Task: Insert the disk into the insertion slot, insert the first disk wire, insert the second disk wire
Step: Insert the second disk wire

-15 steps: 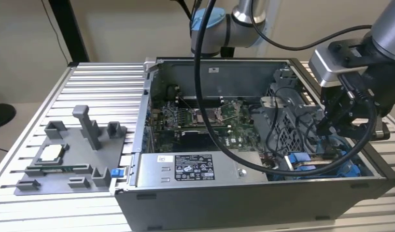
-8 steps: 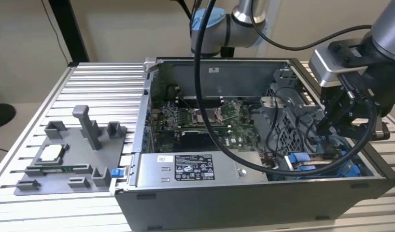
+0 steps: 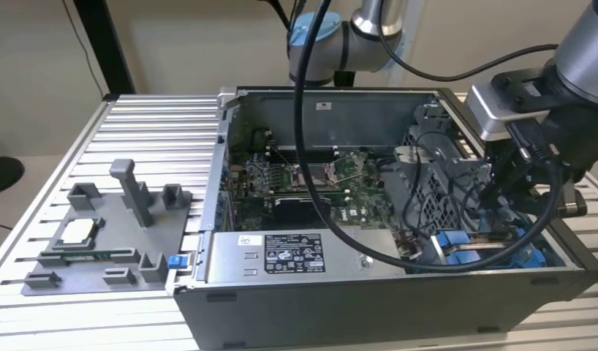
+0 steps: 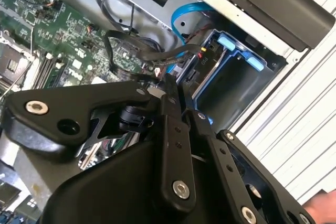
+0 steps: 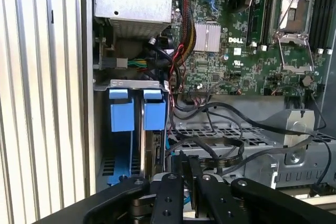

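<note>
An open computer case is seen lying on a slatted metal tabletop, with its motherboard exposed and a grey labelled power-supply box set along the near wall. On the exterior view's left, a grey fixture tray is laid on the tabletop beside the case. The robot arm is reached down into the corner of the case at the exterior view's right, where blue carriers are housed.

The disk is found seated on edge in its slot in that corner, held in its blue frame, in the bay nearer the motherboard. A second blue carrier is stood just beside it, against the outer wall of the case.

The tool is held just over the inner end of the disk, next to a perforated metal drive cage. In both wrist views its fingers are seen drawn together, with hardly a gap between them. Black wires are looped across the fingertips and over the cage; whether one of them is pinched cannot be told.
</note>
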`<state>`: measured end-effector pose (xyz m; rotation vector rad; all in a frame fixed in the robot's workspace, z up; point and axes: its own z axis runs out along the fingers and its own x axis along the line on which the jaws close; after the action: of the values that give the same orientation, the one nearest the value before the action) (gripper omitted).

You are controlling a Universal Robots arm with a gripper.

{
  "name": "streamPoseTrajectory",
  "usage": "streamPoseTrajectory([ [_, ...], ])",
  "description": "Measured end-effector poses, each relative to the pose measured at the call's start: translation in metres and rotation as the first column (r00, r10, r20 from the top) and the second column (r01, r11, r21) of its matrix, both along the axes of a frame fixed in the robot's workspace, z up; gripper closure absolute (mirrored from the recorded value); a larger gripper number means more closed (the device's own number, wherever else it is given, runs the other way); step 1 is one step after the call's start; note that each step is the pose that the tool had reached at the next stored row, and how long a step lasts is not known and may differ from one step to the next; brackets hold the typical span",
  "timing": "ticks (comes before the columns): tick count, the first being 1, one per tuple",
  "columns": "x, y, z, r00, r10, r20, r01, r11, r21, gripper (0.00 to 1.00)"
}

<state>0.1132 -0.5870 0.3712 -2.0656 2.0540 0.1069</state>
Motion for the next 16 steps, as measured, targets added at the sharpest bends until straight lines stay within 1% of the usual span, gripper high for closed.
streamPoseTrajectory([
  [4, 0.0, 0.0, -0.0072, 1.0, 0.0, 0.0053, 0.0, 1.0, -0.0001, 1.0],
  [6, 0.0, 0.0, -0.0097, 0.9999, 0.0, 0.0135, 0.0, 1.0, -0.0009, 1.0],
  [7, 0.0, -0.0001, -0.0105, 0.9998, 0.0, 0.0176, 0.0, 1.0, -0.0027, 1.0],
  [8, -0.001, -0.0002, -0.0113, 0.9998, 0.0, 0.0204, 0.0, 1.0, -0.0057, 1.0],
  [10, -0.001, -0.0008, -0.0124, 0.9997, 0.0, 0.0241, 0.0, 0.9999, -0.0146, 1.0],
  [15, -0.003, -0.004, -0.0143, 0.9996, 0.0, 0.0271, 0.001, 0.999, -0.0439, 1.0],
  [16, -0.003, -0.004, -0.0149, 0.9995, 0.0, 0.0313, 0.001, 0.9989, -0.0478, 1.0],
])
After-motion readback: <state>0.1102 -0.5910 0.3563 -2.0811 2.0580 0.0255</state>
